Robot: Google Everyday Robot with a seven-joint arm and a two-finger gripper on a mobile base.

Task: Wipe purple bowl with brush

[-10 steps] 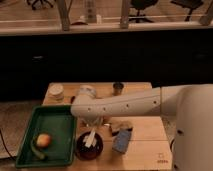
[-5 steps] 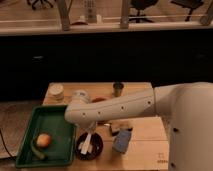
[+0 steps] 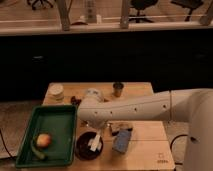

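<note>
The purple bowl is a dark round dish near the table's front edge, just right of the green tray. The brush is a small whitish strip standing tilted inside the bowl, with its lower end on the bowl's inner surface. My gripper hangs from the white arm, which reaches in from the right. It sits directly above the bowl and is shut on the brush's upper end. The arm's thick wrist hides the gripper's upper part.
A green tray at the left holds an apple and a green item. A blue block lies right of the bowl. A metal cup, a pale jar and a dark red item stand at the back.
The arm's wrist swung a little left and then back right over the bowl. The brush shifted with it inside the bowl. The bowl stayed in place.
</note>
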